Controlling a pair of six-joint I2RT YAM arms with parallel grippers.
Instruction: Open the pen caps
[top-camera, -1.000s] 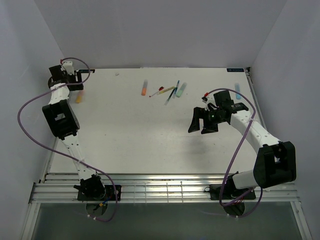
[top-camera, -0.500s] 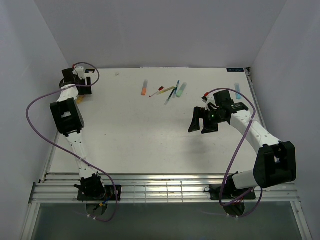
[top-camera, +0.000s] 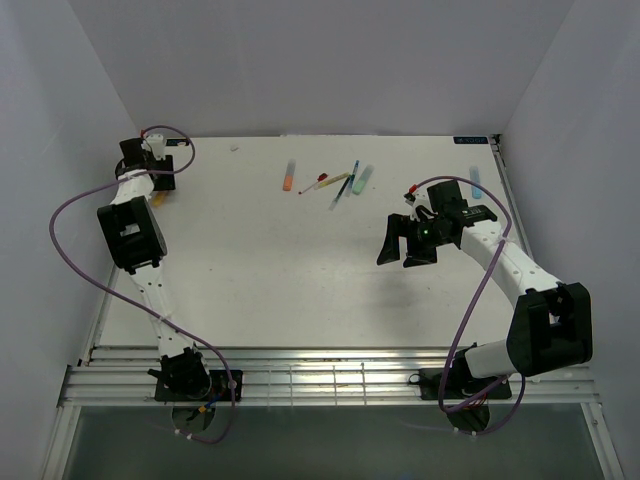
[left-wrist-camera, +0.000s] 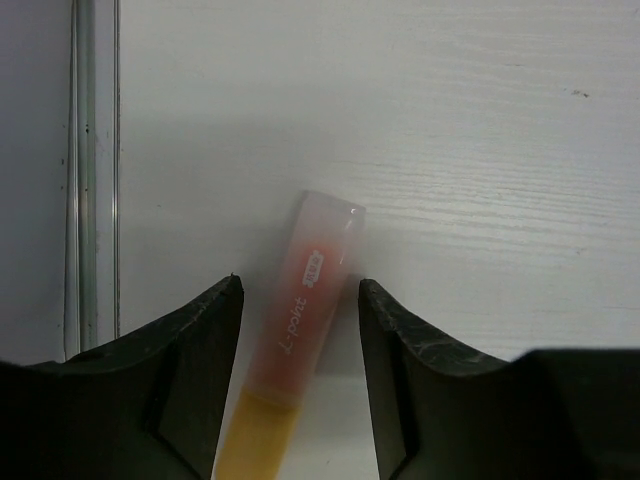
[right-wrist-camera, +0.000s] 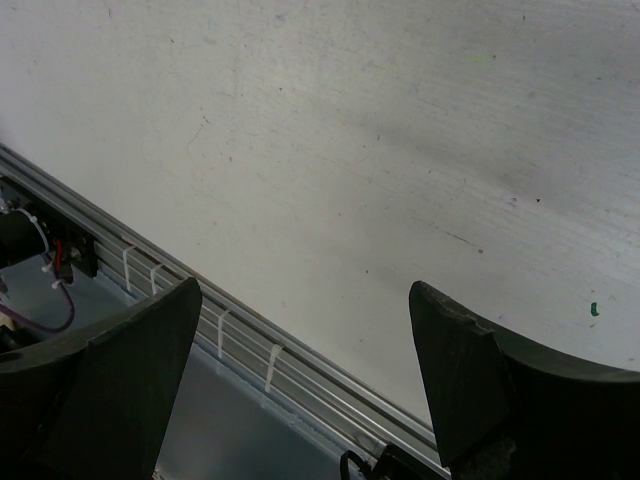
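Observation:
An orange pen (left-wrist-camera: 303, 290) lies flat on the white table at the far left. Its thick translucent barrel points away and its solid orange cap (left-wrist-camera: 250, 440) is nearest the wrist. My left gripper (left-wrist-camera: 300, 283) hangs over it, open, one finger on each side, with a gap still showing on the right. From above, the left gripper (top-camera: 155, 180) covers most of that pen (top-camera: 158, 199). My right gripper (top-camera: 400, 258) hovers right of centre, wide open and empty, and shows the same in the right wrist view (right-wrist-camera: 303, 290).
More pens lie at the back: an orange one (top-camera: 289, 178), a thin red-capped one (top-camera: 320, 181), a thin blue one (top-camera: 346, 184), a pale green one (top-camera: 362, 178) and a blue one (top-camera: 476, 183). A metal rail (left-wrist-camera: 85, 170) runs beside the left pen; rails (right-wrist-camera: 250, 345) edge the near side.
My left arm has swung right and down over the orange pen, and its jaws have narrowed around it. The right arm has not moved.

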